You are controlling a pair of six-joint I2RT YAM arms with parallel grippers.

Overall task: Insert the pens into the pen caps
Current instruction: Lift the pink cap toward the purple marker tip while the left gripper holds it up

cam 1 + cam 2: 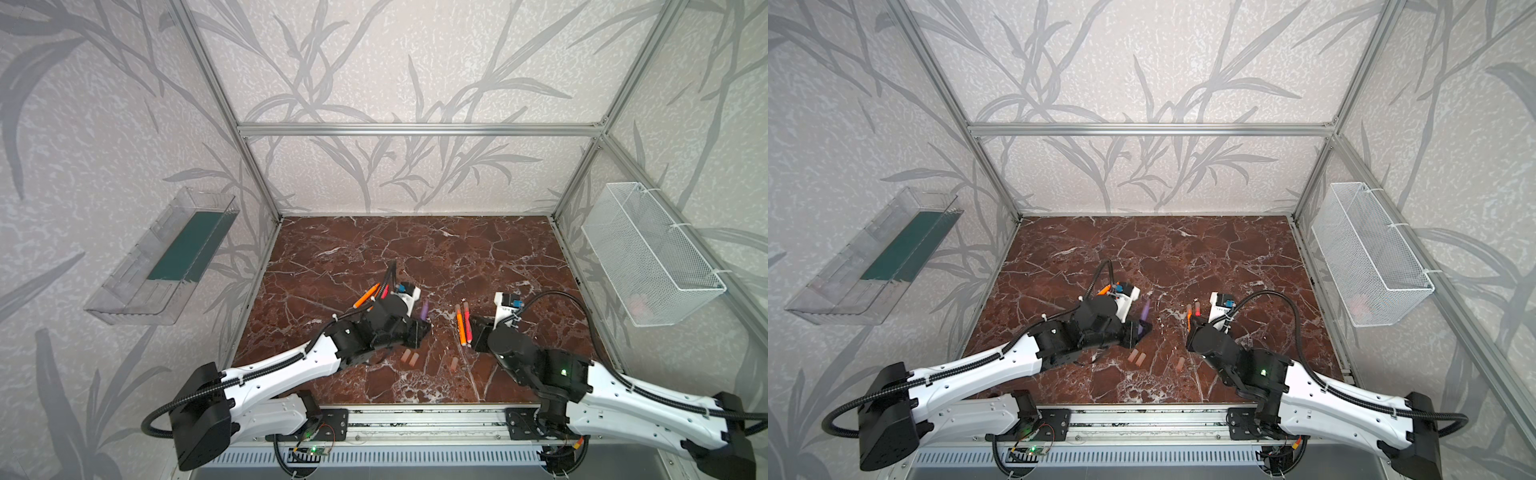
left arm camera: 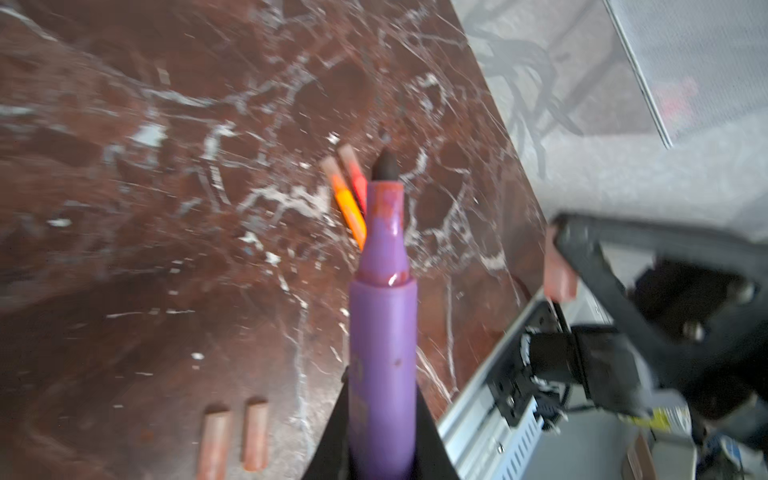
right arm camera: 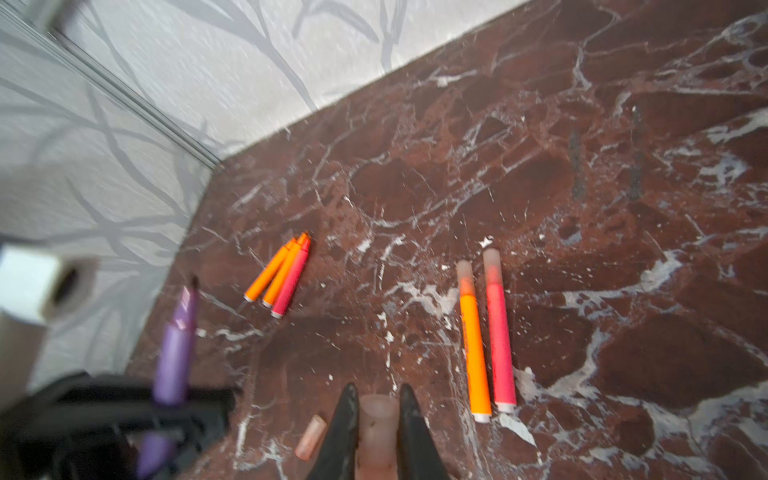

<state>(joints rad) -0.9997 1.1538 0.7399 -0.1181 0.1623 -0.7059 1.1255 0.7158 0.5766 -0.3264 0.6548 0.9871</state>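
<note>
Left gripper point(image 1: 422, 324): in both top views, clamped on the purple pen point(image 1: 424, 311), raised over the middle of the tabletop point(image 1: 415, 249).
Right gripper point(image 1: 474, 322): a little nearer the right edge, beside two capped pens point(image 1: 460, 328).
Loose pen caps point(image 1: 414, 358): three, nearer the front edge.
Left wrist view: dark pen tip bare, jaws tight round the purple barrel.
Right wrist view: jaws pinching one pen cap point(image 3: 376, 428); three uncapped pens point(image 3: 284, 272) bunched nearer the left edge.

High overviews; wrist-cams close, perhaps oblique
</note>
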